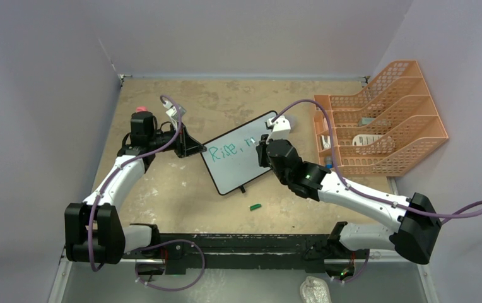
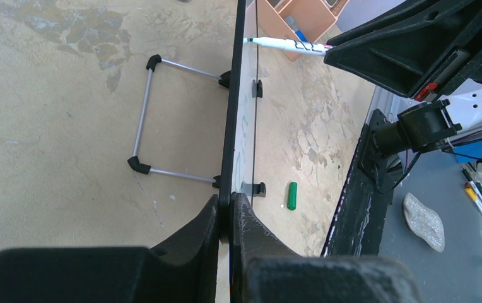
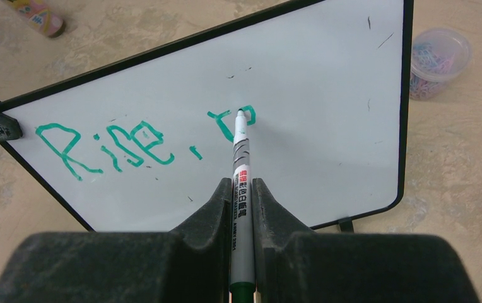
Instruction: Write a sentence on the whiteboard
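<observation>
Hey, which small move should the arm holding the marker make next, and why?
Probably drag the marker tip a short way to finish the half-drawn letter after "Rise,". The right gripper is shut on the marker, its tip touches the whiteboard there, the sentence is incomplete, and the left gripper clamps the board's edge.

we count one whiteboard [image 1: 241, 158] mid-table, one marker [image 3: 241, 183], one loose green cap [image 1: 255, 206] toward the near edge, one orange file rack [image 1: 383, 120] by the far right corner, one tub of paper clips [image 3: 439, 60], two arms [image 1: 122, 173] [image 1: 364, 196]
</observation>
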### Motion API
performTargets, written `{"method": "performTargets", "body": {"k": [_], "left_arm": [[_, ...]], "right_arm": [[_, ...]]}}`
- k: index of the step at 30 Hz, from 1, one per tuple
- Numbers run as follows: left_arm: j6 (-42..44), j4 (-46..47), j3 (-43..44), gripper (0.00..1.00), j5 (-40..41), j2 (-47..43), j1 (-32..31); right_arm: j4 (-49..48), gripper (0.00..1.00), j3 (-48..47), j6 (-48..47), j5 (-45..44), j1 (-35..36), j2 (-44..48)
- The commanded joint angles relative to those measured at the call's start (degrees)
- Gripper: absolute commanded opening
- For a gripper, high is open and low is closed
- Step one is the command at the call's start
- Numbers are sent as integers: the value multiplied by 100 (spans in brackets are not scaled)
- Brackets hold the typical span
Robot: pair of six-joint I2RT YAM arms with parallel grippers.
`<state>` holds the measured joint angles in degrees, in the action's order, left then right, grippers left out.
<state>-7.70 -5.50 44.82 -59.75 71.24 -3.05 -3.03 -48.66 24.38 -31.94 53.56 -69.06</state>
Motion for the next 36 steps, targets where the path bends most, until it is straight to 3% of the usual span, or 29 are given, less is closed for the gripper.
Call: {"method": "performTargets", "body": {"k": [1,36], "left_arm": [[252,-15,152,0,178,30,-3],[252,-14,154,0,174,44,-3]], "right_arm": [[-216,0,-276,-39,-63,-30,-37],[280,0,-32,109,226,-33,14]]}}
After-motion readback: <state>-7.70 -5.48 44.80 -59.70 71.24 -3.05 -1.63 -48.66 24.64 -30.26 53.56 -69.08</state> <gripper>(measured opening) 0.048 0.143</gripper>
